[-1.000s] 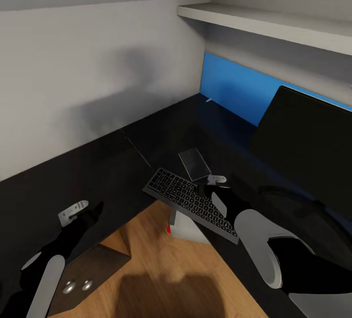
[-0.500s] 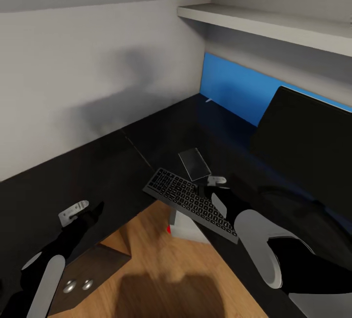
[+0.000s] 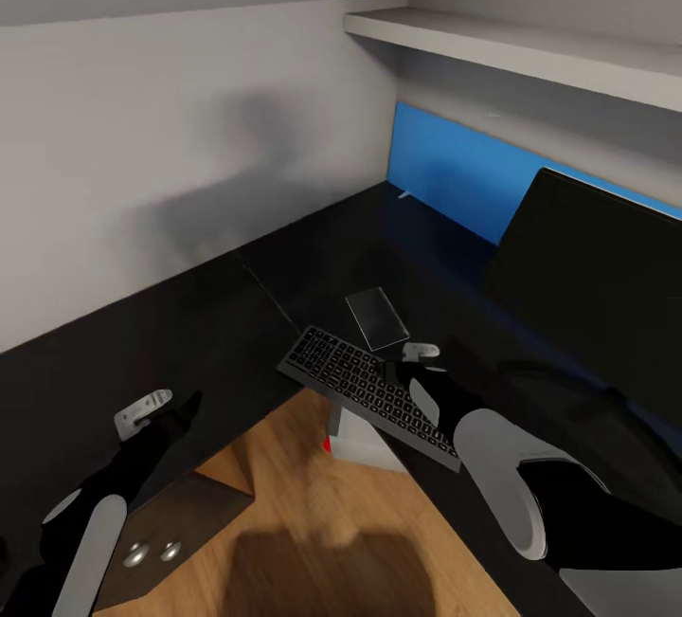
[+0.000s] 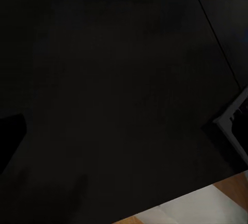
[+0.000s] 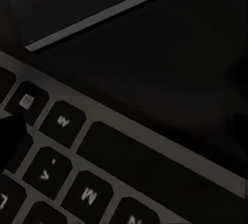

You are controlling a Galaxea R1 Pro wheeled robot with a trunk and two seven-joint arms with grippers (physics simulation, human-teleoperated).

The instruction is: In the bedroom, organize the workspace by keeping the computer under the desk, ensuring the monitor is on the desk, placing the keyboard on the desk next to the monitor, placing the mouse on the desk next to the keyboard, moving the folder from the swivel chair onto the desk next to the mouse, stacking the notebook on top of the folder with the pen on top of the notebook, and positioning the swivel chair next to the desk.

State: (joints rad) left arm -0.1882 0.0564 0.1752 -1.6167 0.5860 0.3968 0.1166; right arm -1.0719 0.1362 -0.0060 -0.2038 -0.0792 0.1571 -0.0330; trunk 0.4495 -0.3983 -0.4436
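The black keyboard (image 3: 365, 391) lies slanted across the inner corner of the black desk (image 3: 189, 314), its middle jutting past the edge. Its keys (image 5: 67, 146) show close up in the right wrist view. My right gripper (image 3: 418, 363) hovers at the keyboard's far edge, open, fingers pointing down at the keys. The wide black monitor (image 3: 597, 285) stands to the right on the desk. Below the keyboard the light grey computer (image 3: 365, 442) sits on the floor. My left gripper (image 3: 159, 407) is open above the desk's left wing, whose dark top (image 4: 113, 90) shows in the left wrist view. A short white pen (image 3: 404, 193) lies by the blue back panel (image 3: 455, 172).
A small flat grey plate (image 3: 377, 318) lies on the desk behind the keyboard. A white shelf (image 3: 530, 44) runs above the monitor. The drawer unit (image 3: 175, 522) stands at lower left beside wooden floor (image 3: 332, 532). A grey wall closes the left and back.
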